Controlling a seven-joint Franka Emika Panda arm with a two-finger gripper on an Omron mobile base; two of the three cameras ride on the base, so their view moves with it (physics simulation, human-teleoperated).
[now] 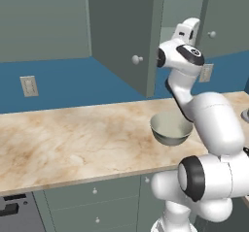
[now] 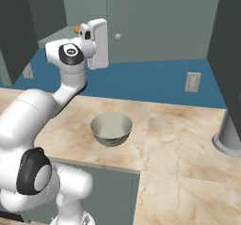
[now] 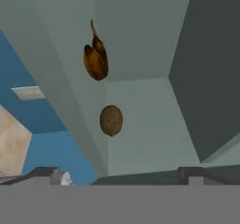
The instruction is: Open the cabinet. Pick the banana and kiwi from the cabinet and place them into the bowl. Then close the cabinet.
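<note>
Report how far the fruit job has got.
Done: the cabinet's left door stands swung open. In hand: the tool, open and empty, is raised at the cabinet opening, facing the banana and kiwi on the shelf inside; neither is gripped. Left: pick both fruits, put them in the bowl, which is empty on the counter, then shut the cabinet.

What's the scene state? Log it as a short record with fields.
cabinet: left door swung open, right door shut
banana: on the shelf inside the cabinet
kiwi: on the same shelf, apart from the banana
bowl: on the counter, empty
gripper: open, holding nothing, raised at the cabinet opening and facing both fruits
</note>
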